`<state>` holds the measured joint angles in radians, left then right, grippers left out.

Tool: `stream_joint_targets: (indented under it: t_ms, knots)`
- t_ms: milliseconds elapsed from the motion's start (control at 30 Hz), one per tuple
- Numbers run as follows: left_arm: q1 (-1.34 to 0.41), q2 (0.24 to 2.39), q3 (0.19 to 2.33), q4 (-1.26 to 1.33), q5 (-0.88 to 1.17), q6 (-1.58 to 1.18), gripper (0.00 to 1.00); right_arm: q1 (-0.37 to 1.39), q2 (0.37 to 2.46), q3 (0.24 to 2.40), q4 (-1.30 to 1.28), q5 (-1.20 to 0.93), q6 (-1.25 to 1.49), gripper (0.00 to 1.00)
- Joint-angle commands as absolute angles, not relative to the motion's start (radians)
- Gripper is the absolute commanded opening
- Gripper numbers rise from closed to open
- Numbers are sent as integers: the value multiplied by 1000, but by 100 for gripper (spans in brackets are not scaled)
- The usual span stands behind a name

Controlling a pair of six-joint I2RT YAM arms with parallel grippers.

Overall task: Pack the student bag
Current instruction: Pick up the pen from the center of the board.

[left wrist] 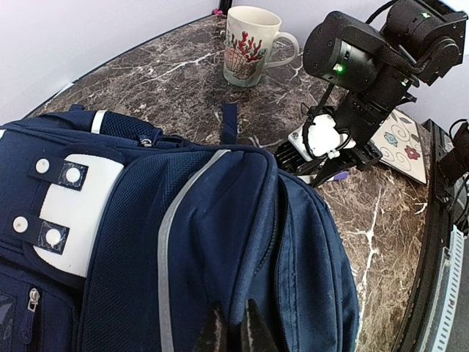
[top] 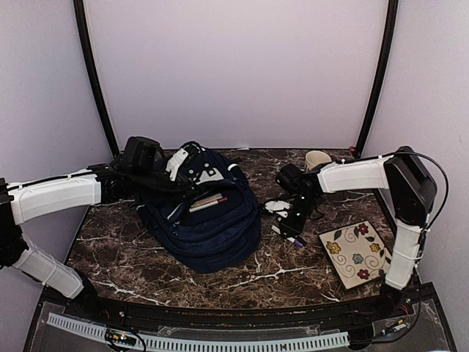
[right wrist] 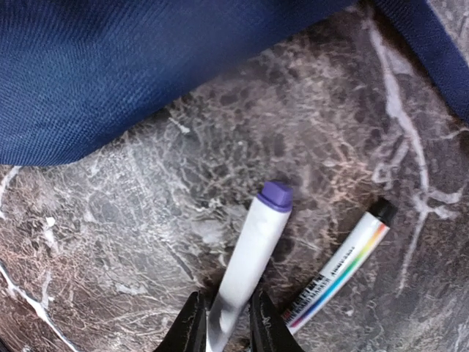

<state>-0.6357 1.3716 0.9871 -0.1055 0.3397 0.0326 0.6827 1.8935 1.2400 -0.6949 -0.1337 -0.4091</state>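
Note:
The student bag (top: 212, 227), navy blue with a white slotted patch (left wrist: 73, 213), lies on the marble table with its top pocket gaping. Two pens (top: 207, 202) stick out of that opening. My left gripper (left wrist: 234, 328) is shut on a fold of the bag's fabric beside the zip, holding the edge up. To the right of the bag, my right gripper (right wrist: 229, 326) is down at the tabletop. Its fingers are open on both sides of a white marker with a purple cap (right wrist: 253, 249), which still lies on the marble. In the top view that gripper (top: 293, 231) is just past the bag's right side.
A second white marker with a rainbow stripe (right wrist: 341, 271) lies just right of the purple-capped one. A floral mug (top: 317, 159) stands at the back right, a flowered square plate (top: 355, 253) at the front right. A small white item (top: 277, 207) lies beside the bag.

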Motion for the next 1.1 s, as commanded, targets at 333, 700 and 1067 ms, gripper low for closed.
stream_joint_targets:
  t_ms: [333, 700, 1067]
  knots:
    - [-624, 1296, 990, -40, 364, 63, 0, 749, 1896, 1227, -704, -86, -398, 16]
    - [-624, 1299, 990, -44, 360, 66, 0, 752, 1889, 1250, -709, -140, -365, 20]
    - [-624, 1302, 990, -48, 362, 67, 0, 753, 1915, 1266, -707, -125, -357, 11]
